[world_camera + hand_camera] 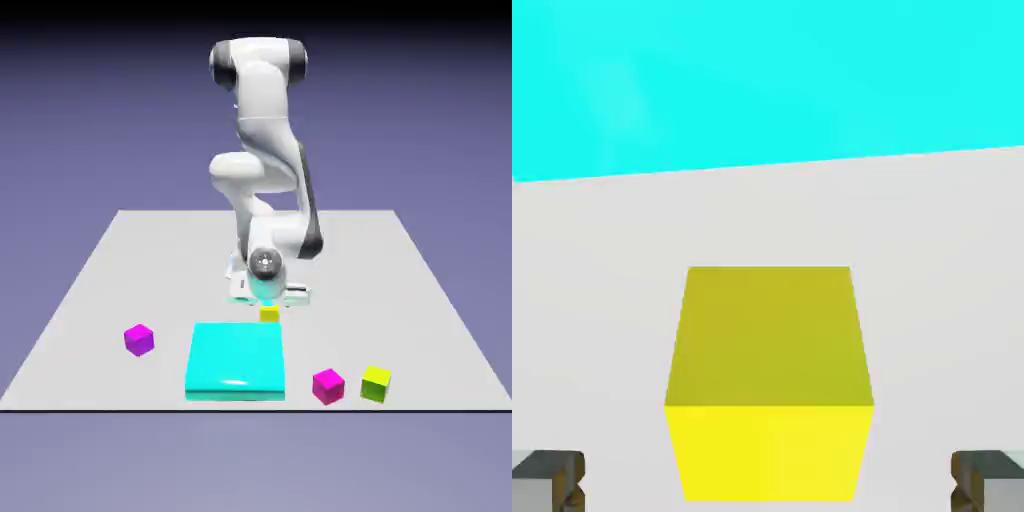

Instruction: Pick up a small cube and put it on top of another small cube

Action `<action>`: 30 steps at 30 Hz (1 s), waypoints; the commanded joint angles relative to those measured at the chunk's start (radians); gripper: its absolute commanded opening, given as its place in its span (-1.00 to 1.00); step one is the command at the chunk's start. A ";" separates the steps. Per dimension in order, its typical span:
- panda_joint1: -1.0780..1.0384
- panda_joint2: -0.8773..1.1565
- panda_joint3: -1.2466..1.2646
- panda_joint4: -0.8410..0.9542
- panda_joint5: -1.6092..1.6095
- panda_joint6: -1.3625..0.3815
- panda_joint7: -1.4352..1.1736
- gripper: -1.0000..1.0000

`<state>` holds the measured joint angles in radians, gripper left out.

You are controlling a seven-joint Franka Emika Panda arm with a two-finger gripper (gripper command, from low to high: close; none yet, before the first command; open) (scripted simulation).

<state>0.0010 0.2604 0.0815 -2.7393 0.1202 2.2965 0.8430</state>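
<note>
Cyan slab [236, 358] on the pale table [400, 290], nothing in the way of a container; the yellow cube [769, 340] rests near it, below the gripper [768, 482], whose fingers are spread wide

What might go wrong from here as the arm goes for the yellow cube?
The open gripper has the yellow cube between its tips, not yet gripped; closing too high might pinch only its top. The cyan slab lies close by, so a drift toward it while lowering might make the hand bump it.
</note>
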 commanded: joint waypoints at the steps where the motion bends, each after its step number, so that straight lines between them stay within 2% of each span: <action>1: 0.001 0.029 0.002 -0.011 0.003 0.040 -0.002 0.00; 2: 0.001 0.029 0.002 -0.011 0.003 0.040 -0.002 -1.00; 9: 0.014 -0.142 -0.041 0.048 -0.041 -0.189 0.019 -1.00; 14: -0.037 -0.106 -0.029 0.173 -0.026 -0.203 0.236 -1.00; 26: -0.414 0.149 0.389 0.553 0.323 -0.113 0.745 -1.00; 30: -0.499 0.207 0.497 0.616 0.411 -0.085 0.815 -1.00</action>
<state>-0.4981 0.4670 0.5782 -2.1229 0.5339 2.2123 1.6563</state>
